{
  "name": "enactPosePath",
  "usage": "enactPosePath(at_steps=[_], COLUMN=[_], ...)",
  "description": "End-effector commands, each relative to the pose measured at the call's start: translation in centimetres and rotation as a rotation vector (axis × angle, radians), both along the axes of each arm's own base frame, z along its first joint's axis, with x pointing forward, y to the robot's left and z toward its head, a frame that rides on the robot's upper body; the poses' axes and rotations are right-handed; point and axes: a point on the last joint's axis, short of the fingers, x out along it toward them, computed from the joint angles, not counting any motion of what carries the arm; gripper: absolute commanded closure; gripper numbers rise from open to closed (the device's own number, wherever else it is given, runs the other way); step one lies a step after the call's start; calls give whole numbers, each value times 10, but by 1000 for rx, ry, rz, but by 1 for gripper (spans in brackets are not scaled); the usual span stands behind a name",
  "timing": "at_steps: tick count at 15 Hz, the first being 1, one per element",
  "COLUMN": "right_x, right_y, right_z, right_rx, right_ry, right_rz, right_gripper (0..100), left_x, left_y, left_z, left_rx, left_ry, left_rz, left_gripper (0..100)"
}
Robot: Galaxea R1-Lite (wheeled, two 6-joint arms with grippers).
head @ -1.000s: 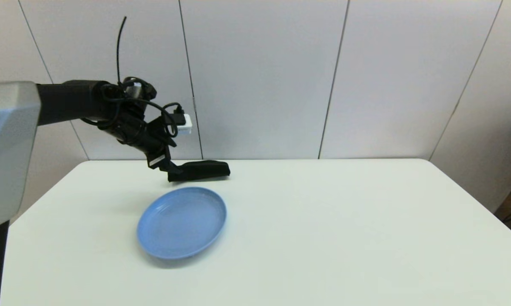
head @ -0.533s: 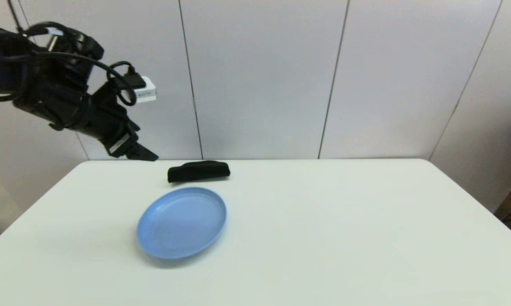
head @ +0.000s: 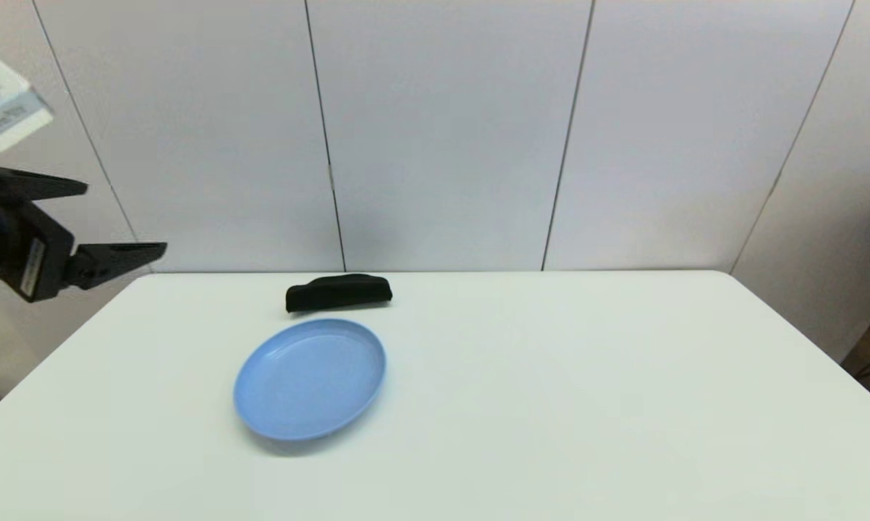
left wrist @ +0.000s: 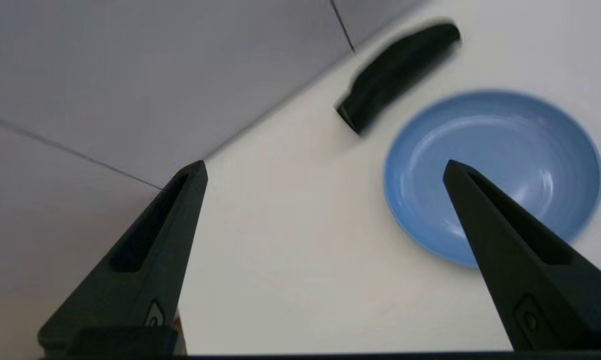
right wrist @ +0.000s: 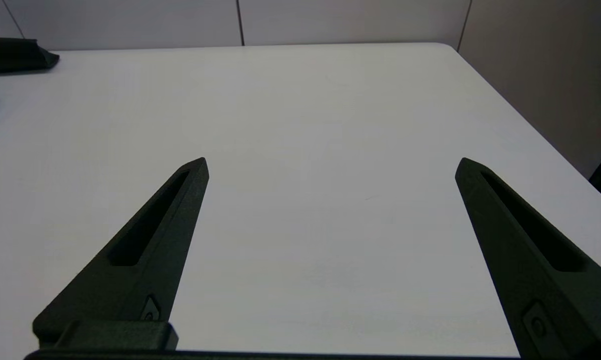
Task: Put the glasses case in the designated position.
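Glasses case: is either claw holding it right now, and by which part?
Nothing is held. The glasses case lies on the table beyond the blue plate. The left claw is open, off to the left; the right claw is open too.

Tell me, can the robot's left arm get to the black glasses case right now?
Probably yes. The left gripper hangs open off the table's left edge, and only bare table lies between it and the glasses case.

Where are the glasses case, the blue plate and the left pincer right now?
glasses case (head: 338, 292): head view, middle of its black body.
blue plate (head: 310, 379): head view, bare centre of the dish.
left pincer (left wrist: 325, 167): left wrist view, open gap midway between its fingertips.
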Motion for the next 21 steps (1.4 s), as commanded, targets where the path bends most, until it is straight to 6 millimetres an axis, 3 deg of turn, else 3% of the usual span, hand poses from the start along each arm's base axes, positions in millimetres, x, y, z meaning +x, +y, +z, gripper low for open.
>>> enactPosePath(at_steps=[1,6,10,14,21], right_x=[0,0,0,0,0], right_y=[0,0,0,0,0], right_z=[0,0,0,0,0], right_rx=[0,0,0,0,0], right_ry=[0,0,0,0,0], right_rz=[1,0,0,1,1], right_gripper=[0,0,0,0,0], left_x=[-85,-154,-177,-185,-183], left_y=[7,9,12,13,12], left_z=[-3,-73,-124,-140,-146], left_rx=[-157,-161,-207,-366,-604], left_ry=[-319,-324,-374,-405,-350], left_rz=[52,64,131,142,173], left_gripper=[0,0,0,0,0])
